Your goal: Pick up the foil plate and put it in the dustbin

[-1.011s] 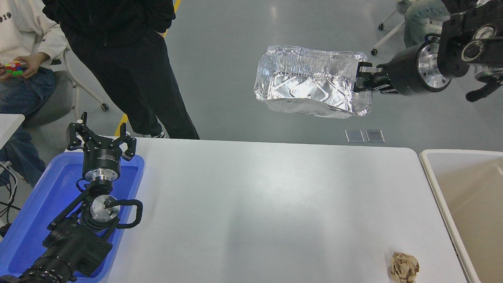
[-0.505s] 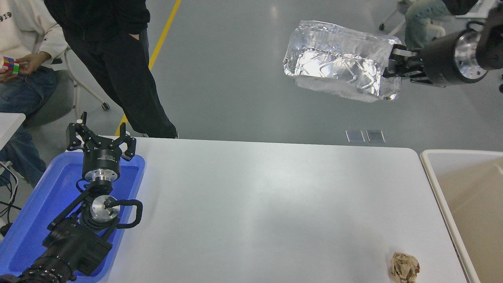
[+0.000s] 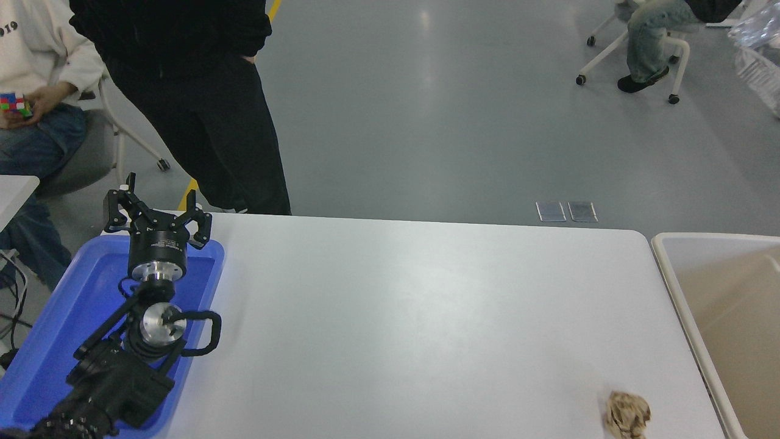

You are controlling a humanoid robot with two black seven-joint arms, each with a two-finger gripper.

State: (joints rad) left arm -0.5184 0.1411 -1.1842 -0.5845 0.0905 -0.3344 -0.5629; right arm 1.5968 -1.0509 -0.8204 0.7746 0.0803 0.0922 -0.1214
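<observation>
Only a sliver of the shiny, crumpled foil plate (image 3: 760, 56) shows, high in the air at the picture's top right edge. The right gripper that carried it is out of the frame. Below it, at the table's right end, stands the dustbin (image 3: 669, 263) with a cream rim and beige inside; nothing shows in the part that is visible. My left gripper (image 3: 157, 210) stays parked over the blue tray at the lower left, its fingers spread open and holding nothing.
A blue plastic tray (image 3: 58, 317) lies under the left arm. A crumpled brown paper ball (image 3: 627, 414) rests near the table's front right corner. Beyond the far edge a person in black (image 3: 201, 91) stands; others sit at the upper left and upper right.
The right arm has swung up and to the right with the foil plate, leaving the frame; just the plate's edge remains visible. The left arm has not moved.
</observation>
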